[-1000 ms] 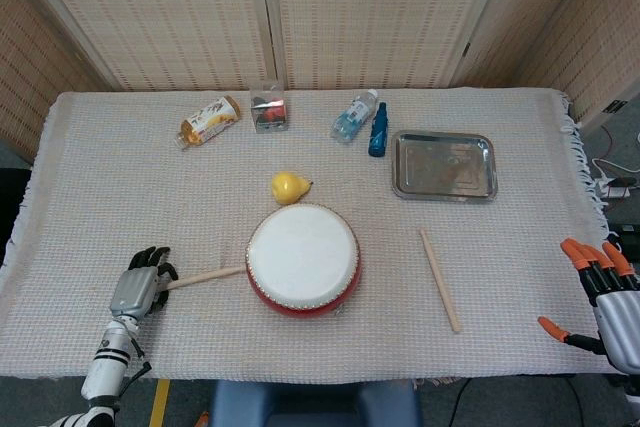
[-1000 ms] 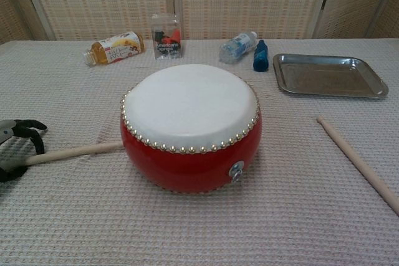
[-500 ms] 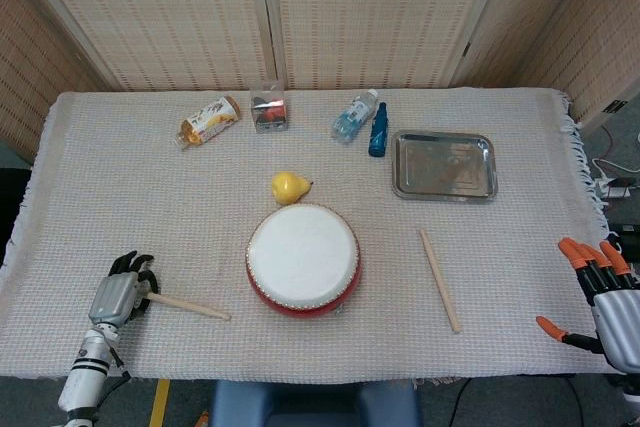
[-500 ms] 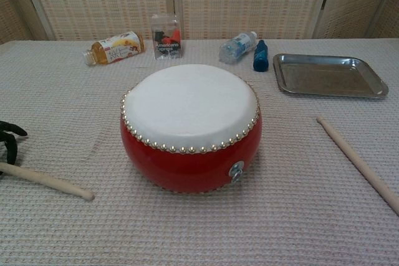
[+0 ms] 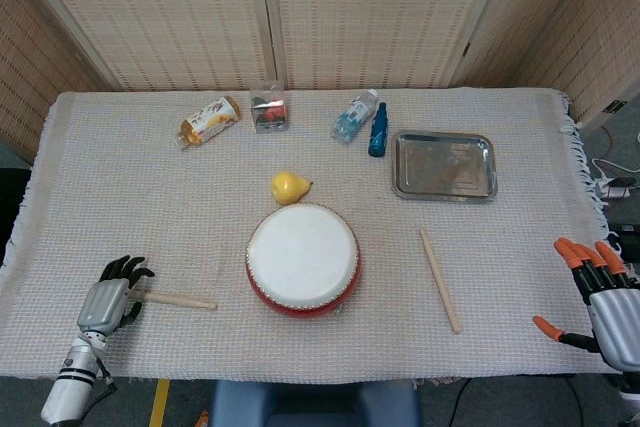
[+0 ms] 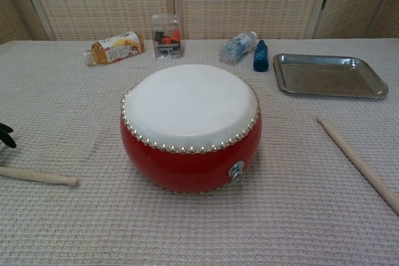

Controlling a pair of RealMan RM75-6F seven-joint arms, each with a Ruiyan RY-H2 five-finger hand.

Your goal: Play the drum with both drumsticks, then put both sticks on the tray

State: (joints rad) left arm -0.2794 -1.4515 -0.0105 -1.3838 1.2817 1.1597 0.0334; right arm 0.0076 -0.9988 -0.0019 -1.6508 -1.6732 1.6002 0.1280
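**Two sticks flat on the cloth, one at each side of the drum**

Two drumsticks lie on the tabletop (image 5: 120, 177). The left stick (image 5: 172, 299) lies well left of the drum (image 5: 303, 258); its near end meets the left hand (image 5: 105, 299), whose dark fingers (image 5: 124, 268) reach out open behind it. Whether the hand truly grips the stick cannot be told from the head view, and the chest view cuts off all but a few fingertips at the frame edge. The right stick (image 5: 439, 280) lies alone between the drum and the right hand (image 5: 600, 297), touching neither. That hand sits at the table's right corner, partly cut off, fingers spread and holding nothing. The tray (image 5: 444, 164) stands behind the right stick. A pear (image 5: 289, 187) sits just behind the drum, hidden in the chest view.
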